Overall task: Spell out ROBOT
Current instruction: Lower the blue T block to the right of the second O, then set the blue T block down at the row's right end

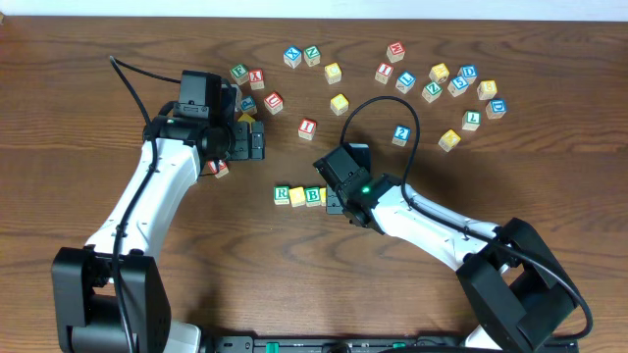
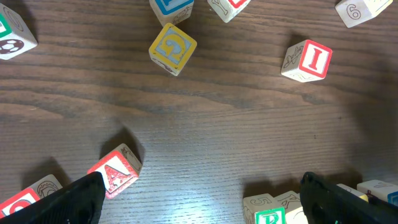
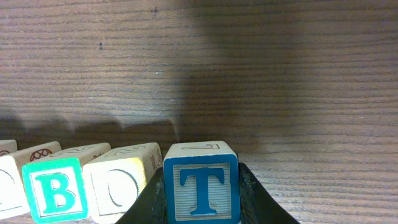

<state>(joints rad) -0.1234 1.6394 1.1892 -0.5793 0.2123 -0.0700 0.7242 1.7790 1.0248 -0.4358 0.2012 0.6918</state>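
A row of cubes lies at mid-table: green R [image 1: 282,195], a yellow-topped cube [image 1: 297,196], then green B [image 1: 313,196]. My right gripper [image 1: 337,202] sits at the row's right end and covers what follows. In the right wrist view the right gripper [image 3: 201,194] is shut on the blue T cube [image 3: 201,185], one finger [image 3: 148,200] on each side. The T stands upright, close beside a yellow O cube [image 3: 118,182], with the B [image 3: 56,191] further left. My left gripper [image 1: 258,144] hangs open and empty up-left of the row, and the R [image 2: 270,216] lies by its right finger [image 2: 336,200].
A red A cube [image 2: 115,171] lies by the left finger. A red I [image 1: 307,126], a blue 2 [image 1: 400,135] and a yellow cube [image 1: 339,103] lie behind the row. Several more lettered cubes are scattered along the back, mostly at the right [image 1: 461,83].
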